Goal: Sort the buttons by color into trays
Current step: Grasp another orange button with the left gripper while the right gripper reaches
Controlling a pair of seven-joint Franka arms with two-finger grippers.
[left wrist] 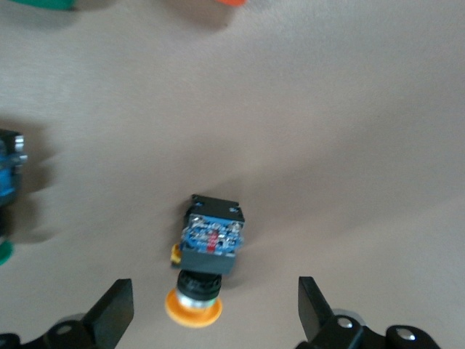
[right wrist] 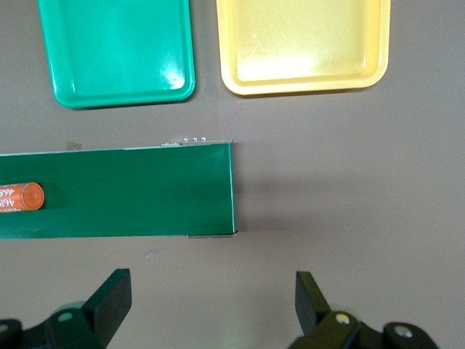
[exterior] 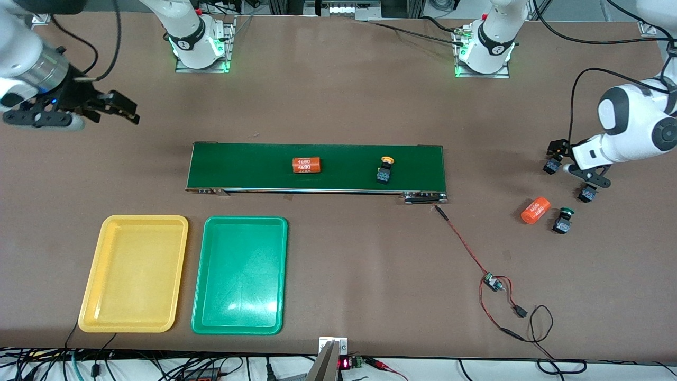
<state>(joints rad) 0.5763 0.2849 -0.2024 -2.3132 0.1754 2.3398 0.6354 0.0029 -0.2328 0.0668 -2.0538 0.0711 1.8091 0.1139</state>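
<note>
A yellow-capped button (exterior: 385, 170) lies on the conveyor belt. Past the belt's end on the left arm's side, my left gripper (exterior: 576, 165) (left wrist: 216, 316) hangs open low over the table. Below it lies a yellow-orange button (left wrist: 207, 247) (exterior: 551, 166), its cap between the spread fingers, untouched. A second button (exterior: 587, 194) (left wrist: 6, 190) lies beside it. A green-capped button (exterior: 564, 219) lies nearer the front camera. The yellow tray (exterior: 132, 323) (right wrist: 305, 81) and green tray (exterior: 238, 328) (right wrist: 120, 91) stand bare. My right gripper (exterior: 113, 112) (right wrist: 211, 309) moves, open, over bare table by the belt's other end.
The dark green conveyor belt (exterior: 254, 164) (right wrist: 145, 193) carries an orange "4680" cylinder (exterior: 307, 165) (right wrist: 20, 197). Another orange cylinder (exterior: 535, 210) lies beside the green-capped button. A red-and-black wire with a small board (exterior: 492, 282) trails from the belt toward the front edge.
</note>
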